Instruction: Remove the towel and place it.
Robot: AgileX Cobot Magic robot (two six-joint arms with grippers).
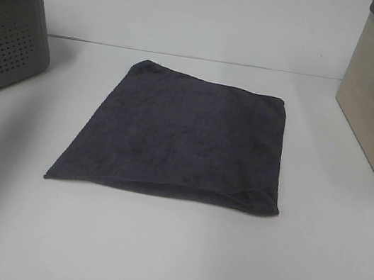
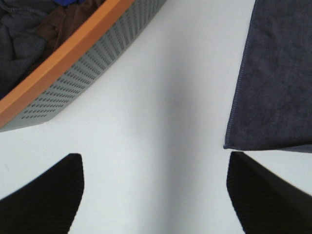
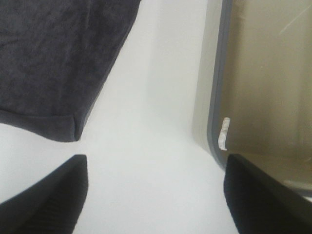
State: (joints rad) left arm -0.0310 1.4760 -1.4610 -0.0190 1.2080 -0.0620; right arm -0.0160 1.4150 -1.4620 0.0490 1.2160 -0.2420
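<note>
From my seat, all I see of the robot is its fingers. In the left wrist view, the left gripper (image 2: 155, 195) shows as two black fingers (image 2: 46, 197) at the lower corners of the frame, matte, with fine ribbed lines across their inner faces and rounded tips. In the right wrist view, the right gripper (image 3: 155, 195) looks alike: two black wedge-shaped fingers (image 3: 265, 200) with the same faint ribbing. The exterior high view shows me no arm.
</note>
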